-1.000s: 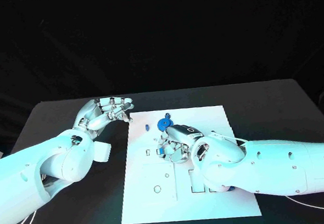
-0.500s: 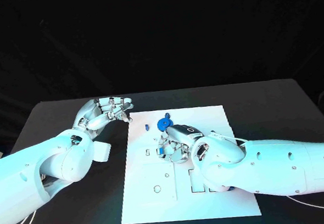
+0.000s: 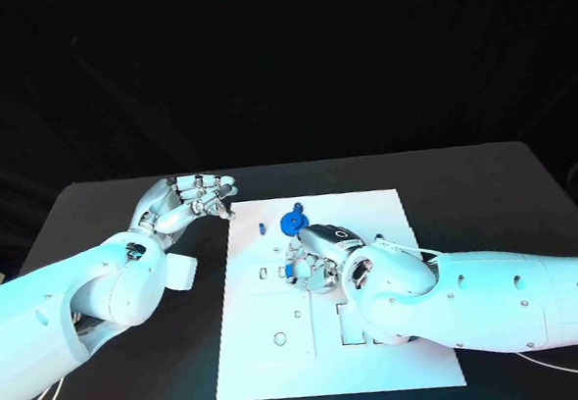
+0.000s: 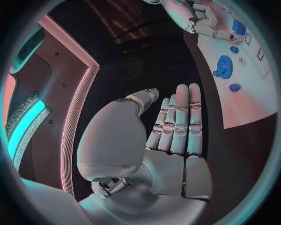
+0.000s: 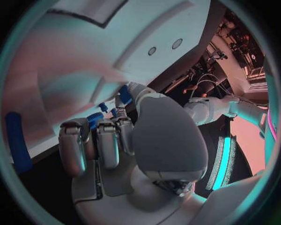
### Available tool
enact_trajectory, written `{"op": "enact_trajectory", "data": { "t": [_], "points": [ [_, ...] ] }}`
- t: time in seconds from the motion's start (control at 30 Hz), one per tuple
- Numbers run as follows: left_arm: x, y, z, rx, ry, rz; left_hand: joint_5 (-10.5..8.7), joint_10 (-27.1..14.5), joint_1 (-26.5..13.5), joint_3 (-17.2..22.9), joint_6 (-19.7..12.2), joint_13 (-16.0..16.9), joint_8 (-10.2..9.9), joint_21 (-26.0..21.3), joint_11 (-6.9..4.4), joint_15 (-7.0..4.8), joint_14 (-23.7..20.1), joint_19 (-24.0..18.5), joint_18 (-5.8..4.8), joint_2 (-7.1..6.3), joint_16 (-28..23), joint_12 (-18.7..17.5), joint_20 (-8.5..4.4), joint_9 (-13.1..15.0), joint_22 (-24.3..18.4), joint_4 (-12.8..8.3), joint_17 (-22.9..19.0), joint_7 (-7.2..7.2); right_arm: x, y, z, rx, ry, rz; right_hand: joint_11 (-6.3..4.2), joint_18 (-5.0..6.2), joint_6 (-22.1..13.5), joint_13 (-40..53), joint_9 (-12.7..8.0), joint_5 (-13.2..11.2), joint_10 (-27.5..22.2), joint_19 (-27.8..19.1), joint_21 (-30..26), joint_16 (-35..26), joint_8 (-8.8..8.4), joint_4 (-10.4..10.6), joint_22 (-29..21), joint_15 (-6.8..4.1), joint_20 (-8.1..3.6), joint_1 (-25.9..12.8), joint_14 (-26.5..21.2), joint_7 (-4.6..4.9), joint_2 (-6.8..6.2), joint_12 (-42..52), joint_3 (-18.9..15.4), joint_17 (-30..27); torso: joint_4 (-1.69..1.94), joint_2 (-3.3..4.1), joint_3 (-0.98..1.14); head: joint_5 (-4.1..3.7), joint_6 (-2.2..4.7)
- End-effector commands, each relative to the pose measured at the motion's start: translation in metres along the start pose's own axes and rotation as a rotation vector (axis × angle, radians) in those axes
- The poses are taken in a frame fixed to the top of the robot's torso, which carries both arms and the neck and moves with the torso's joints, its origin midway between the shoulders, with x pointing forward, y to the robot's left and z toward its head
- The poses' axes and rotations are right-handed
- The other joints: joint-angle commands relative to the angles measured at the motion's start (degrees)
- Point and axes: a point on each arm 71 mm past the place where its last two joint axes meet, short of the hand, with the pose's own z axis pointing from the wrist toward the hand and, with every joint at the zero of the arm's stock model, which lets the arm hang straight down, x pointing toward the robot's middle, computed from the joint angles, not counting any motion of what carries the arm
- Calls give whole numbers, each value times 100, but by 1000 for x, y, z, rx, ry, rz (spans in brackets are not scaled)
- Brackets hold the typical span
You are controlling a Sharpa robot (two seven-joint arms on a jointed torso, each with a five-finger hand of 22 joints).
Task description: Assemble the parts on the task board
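We see our right hand [image 3: 327, 250] held above the middle of the white board [image 3: 395, 365], its fingers [image 5: 98, 140] curled around a small blue part [image 3: 287, 270], probably to seat it in a slot; we cannot tell how firmly it is held. Our left hand [image 3: 186, 201] waits off the board's far left corner above the bench [image 3: 500, 184], fingers [image 4: 178, 117] straight, side by side and holding nothing, likely keeping clear. On the board we count one blue gear [image 3: 294, 223] and two small blue pegs, one [image 3: 259, 228] beside it and one [image 3: 295, 205] in front of it.
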Motion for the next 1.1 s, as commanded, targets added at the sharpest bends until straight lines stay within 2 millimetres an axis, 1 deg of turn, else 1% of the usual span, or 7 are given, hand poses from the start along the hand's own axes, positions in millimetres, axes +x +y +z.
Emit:
{"op": "enact_trajectory", "data": {
  "t": [0.03, 0.3, 0.7, 0.8, 0.87, 0.93, 1.1],
  "points": [
    [2, -1, 1, 7, 16, -10, 4, -10, 22, 22, -5, 4, -11, 23, -5, -3, -23, -40, 52, 21, 24, -1, 11, 7, 6, 2, -9, 17, 1, -1, 0, 9, 5, -20, 25, -38, -58, 854, -14, -31, -9, 600, 26, 19, -40, 4, 1505, 12, -13, -55, 597, 2, -15, -36, -53, 1508, -3, 2, -1, 0, -1],
    [2, -1, 1, 6, 16, -10, 4, -10, 13, 26, -6, 4, -10, 52, -7, -4, -28, -66, 54, 18, 33, -1, 14, 10, 29, 1, -14, 15, 1, -1, 0, -1, -5, -15, 76, -38, -193, 769, -67, -213, -98, 600, 26, 19, -91, 11, 1505, 59, 31, -181, 597, 55, -97, -144, -198, 1508, 0, -1, -5, -6, 1],
    [2, -1, 0, 6, 16, -10, 4, -10, 13, 26, -6, 4, -10, 52, -7, -4, -28, -66, 54, 18, 33, -1, 14, 10, 29, 1, -14, 15, 0, -1, 0, -11, -8, -14, 91, -38, -239, 688, -97, -378, -178, 600, 26, 19, -100, 19, 1505, 75, 52, -260, 597, 65, -131, -243, -365, 1508, 0, 1, -8, -7, 14],
    [2, -1, 0, 6, 15, -10, 4, -10, 13, 26, -6, 4, -10, 52, -7, -4, -28, -66, 54, 18, 33, -1, 14, 10, 29, 1, -14, 15, 0, 0, 0, -14, -11, -12, 101, -38, -290, 614, -122, -546, -249, 600, 26, 19, -109, 23, 1505, 84, 63, -325, 597, 74, -134, -333, -521, 1508, -1, 0, -8, -2, 20],
    [2, -1, 0, 6, 15, -10, 4, -10, 13, 26, -6, 4, -10, 52, -7, -4, -28, -66, 54, 18, 33, -1, 14, 10, 29, 1, -14, 15, 0, 0, -1, -17, -15, -10, 108, -38, -336, 547, -146, -751, -309, 600, 26, 19, -111, 27, 1505, 92, 71, -380, 597, 82, -115, -411, -696, 1508, 1, 2, -7, -1, 22],
    [2, -1, 0, 6, 14, -10, 4, -10, 13, 26, -6, 4, -10, 52, -7, -4, -28, -66, 54, 18, 33, -1, 14, 10, 29, 1, -14, 15, -1, 0, -1, -23, -24, -5, 112, -38, -355, 513, -156, -822, -339, 600, 26, 19, -111, 29, 1505, 95, 74, -395, 597, 85, -106, -450, -770, 1508, 3, -1, -7, -4, 25],
    [1, 0, 1, 0, 14, -6, 4, -11, 12, 29, -8, 4, -10, 64, -7, -4, -30, -76, 56, 17, 36, -2, 15, 11, 39, -1, -16, 15, -6, 1, -7, -60, -65, 22, 126, -38, -422, 483, -184, -872, -365, 600, 26, 19, -128, 34, 1505, 105, 82, -413, 597, 102, -96, -482, -936, 1508, 3, -6, -2, -1, 30]
  ]
}}
